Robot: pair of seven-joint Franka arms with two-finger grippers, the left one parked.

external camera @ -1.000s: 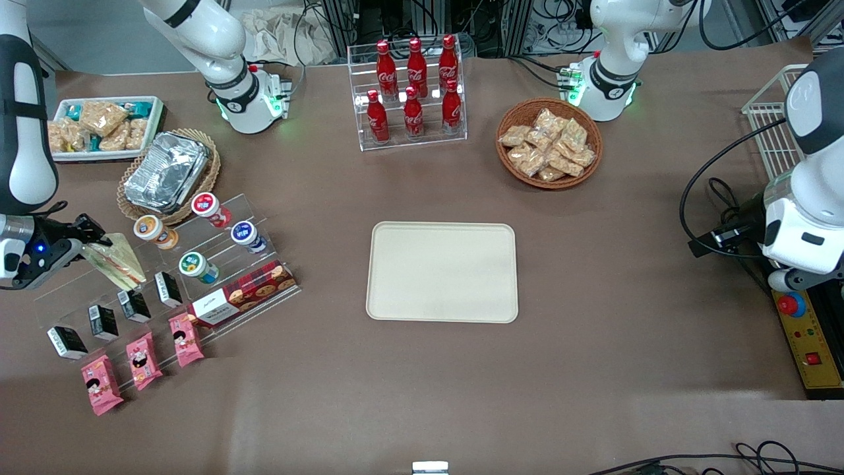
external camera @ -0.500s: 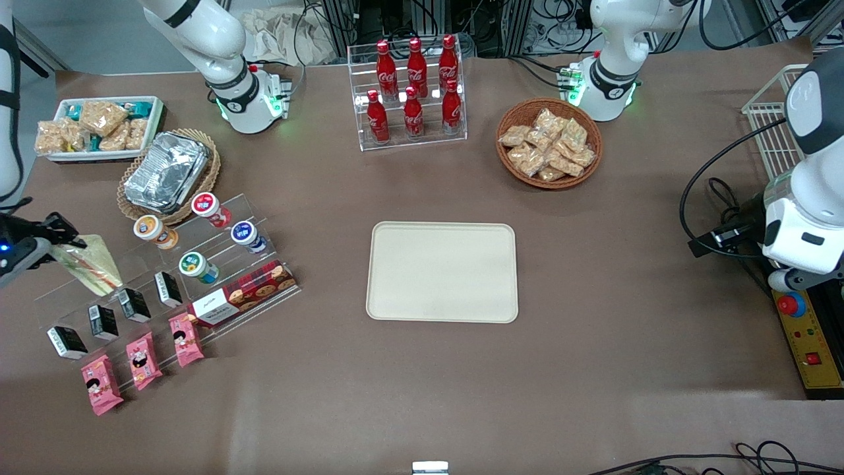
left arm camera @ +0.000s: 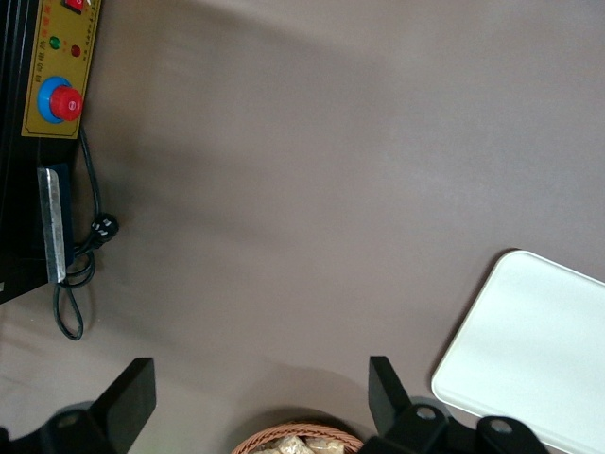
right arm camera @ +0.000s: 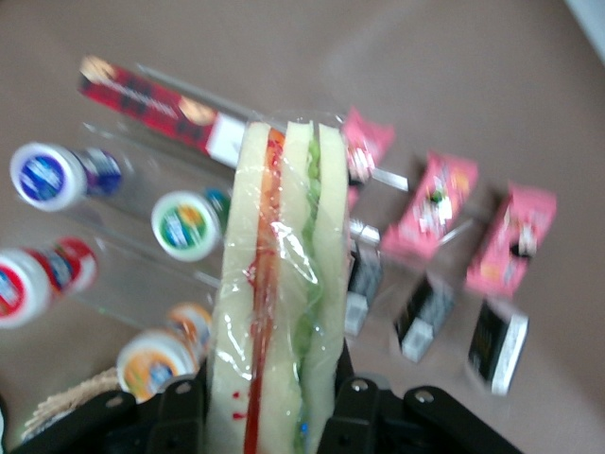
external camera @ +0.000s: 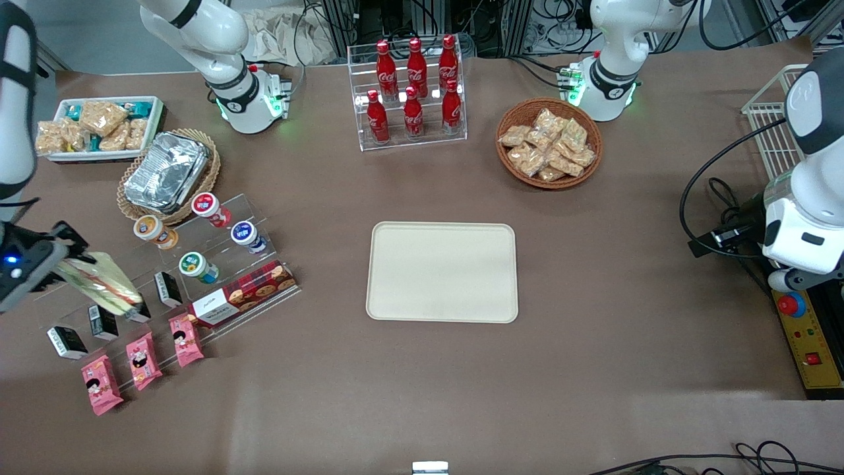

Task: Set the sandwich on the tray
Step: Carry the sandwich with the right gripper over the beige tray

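My right gripper (external camera: 58, 262) is at the working arm's end of the table, above the clear stepped display stand (external camera: 217, 241), shut on the wrapped sandwich (external camera: 102, 285). The sandwich sticks out from the fingers, held in the air over the small black boxes. In the right wrist view the sandwich (right arm camera: 274, 284) shows pale bread with a red and a green filling layer, clamped between the two black fingers (right arm camera: 354, 402). The cream-beige tray (external camera: 442, 272) lies flat in the middle of the table, with nothing on it. Its corner also shows in the left wrist view (left arm camera: 529, 350).
The display stand holds yogurt cups (external camera: 198, 267), small black boxes (external camera: 66, 342), a red cookie box (external camera: 242, 293) and pink snack packets (external camera: 142, 359). A foil container in a basket (external camera: 166, 173), a white snack tray (external camera: 99, 125), a cola bottle rack (external camera: 412, 89) and a snack basket (external camera: 548, 142) stand farther back.
My gripper with the sandwich swung out toward the table's end half a second ago, then came back toward the stand and nearer the front camera. The sandwich now hangs over the black boxes.
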